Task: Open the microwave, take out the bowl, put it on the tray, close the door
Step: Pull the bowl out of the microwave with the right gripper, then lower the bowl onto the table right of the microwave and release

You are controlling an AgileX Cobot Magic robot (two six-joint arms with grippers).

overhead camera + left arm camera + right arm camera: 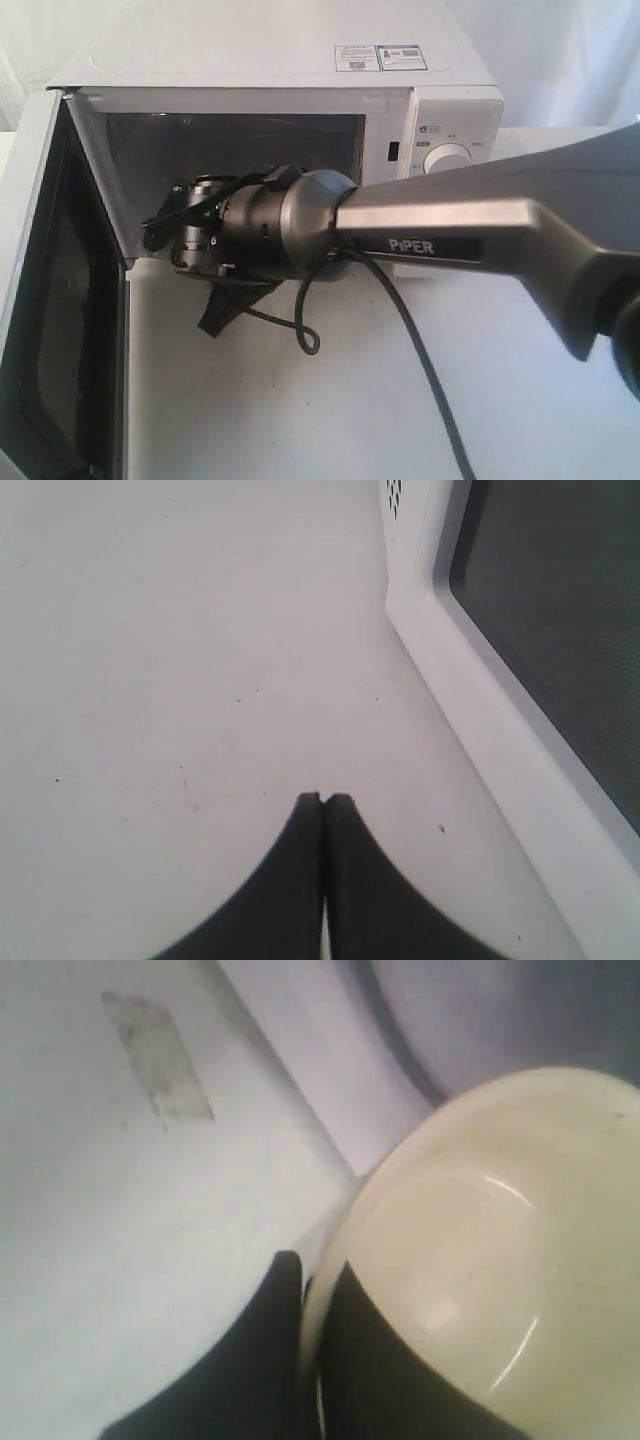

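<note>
A white, faintly speckled table is seen spread beneath and ahead of the left claw. The microwave is stood upon it, its open door close beside that claw.

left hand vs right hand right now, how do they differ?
Grip: the left hand is shut on nothing; the right hand is shut on the rim of the bowl, one finger inside it, one outside.
Place: the left hand faces the table beside the open door; the right hand is just outside the microwave.
Shared: both have dark fingers, closed.
</note>
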